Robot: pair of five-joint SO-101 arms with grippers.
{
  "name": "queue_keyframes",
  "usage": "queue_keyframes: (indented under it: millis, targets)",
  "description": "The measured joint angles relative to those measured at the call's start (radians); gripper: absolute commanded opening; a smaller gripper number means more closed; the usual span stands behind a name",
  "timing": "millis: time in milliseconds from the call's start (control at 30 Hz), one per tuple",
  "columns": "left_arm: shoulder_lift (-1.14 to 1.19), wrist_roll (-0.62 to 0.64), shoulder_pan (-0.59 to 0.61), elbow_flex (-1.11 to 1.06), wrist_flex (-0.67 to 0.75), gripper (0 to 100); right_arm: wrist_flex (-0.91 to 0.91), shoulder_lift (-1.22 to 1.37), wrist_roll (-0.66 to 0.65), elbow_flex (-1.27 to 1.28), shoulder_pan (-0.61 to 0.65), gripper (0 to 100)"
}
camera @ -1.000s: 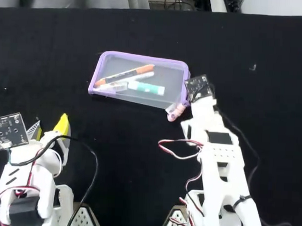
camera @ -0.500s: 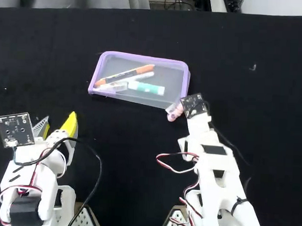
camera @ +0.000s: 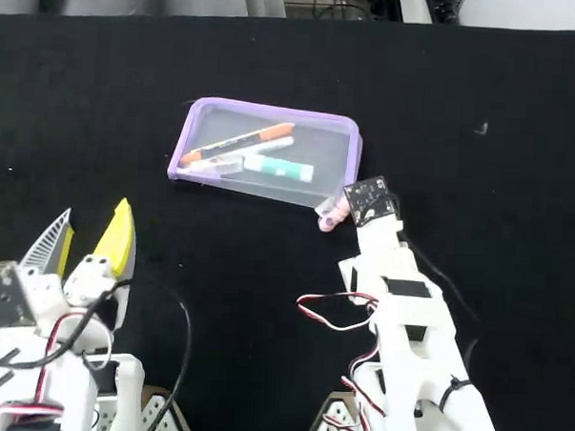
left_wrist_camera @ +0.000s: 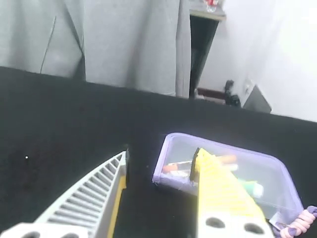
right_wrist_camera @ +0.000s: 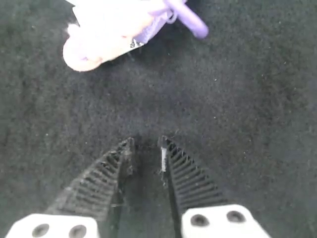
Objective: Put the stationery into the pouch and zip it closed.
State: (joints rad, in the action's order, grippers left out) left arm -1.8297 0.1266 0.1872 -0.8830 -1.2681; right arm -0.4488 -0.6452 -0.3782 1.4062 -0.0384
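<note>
Inspection finding: the pouch (camera: 340, 151) lay flat on the black tabletop (camera: 484, 90), its clear face up and its purple edging running all the way round. The stationery was inside it: an orange pen (camera: 238, 142), a white stick (camera: 213, 163) touching the pen, and a green-and-white tube (camera: 280, 167) just beside them. I could not tell whether the zip was fully shut. A pink charm (camera: 333, 214) lay on the tabletop just off the pouch's corner nearest your right arm, joined to a purple ring (right_wrist_camera: 185, 20).

Your right jaws sat low over the tabletop near that charm, apart from it and from the pouch. They were parted by only a narrow gap and held nothing.

Your left jaws stood well apart from the pouch, off its opposite end, raised above the tabletop and pointing towards it. They were spread wide and held nothing.
</note>
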Motion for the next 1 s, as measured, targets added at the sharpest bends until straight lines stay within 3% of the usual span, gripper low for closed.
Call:
queue_keyframes:
  millis: [700,1000]
  targets:
    - [0.0,0.0,0.0,0.152,-0.077,22,0.0,0.0,0.0,0.0,0.0,8.3]
    - [-0.002,0.0,0.0,0.287,-0.259,22,0.0,0.0,0.0,0.0,0.0,8.3]
